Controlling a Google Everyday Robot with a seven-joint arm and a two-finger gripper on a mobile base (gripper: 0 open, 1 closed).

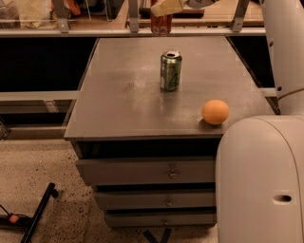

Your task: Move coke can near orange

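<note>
The coke can [161, 23], red-orange, is at the far edge of the grey table [118, 104], top centre of the camera view. My gripper [165, 10] reaches in from the top right and is shut on the can's upper part, so its top is hidden. The can seems to hang just above the table's back edge. The orange [215, 112] lies on the table near the front right corner, well in front of and to the right of the can.
A green can [170, 71] stands upright mid-table, between the coke can and the orange. My white arm [266, 180] fills the right side. A metal rail [95, 32] runs behind the table. Drawers [152, 171] sit below; a black stand [38, 213] lies on the floor at the left.
</note>
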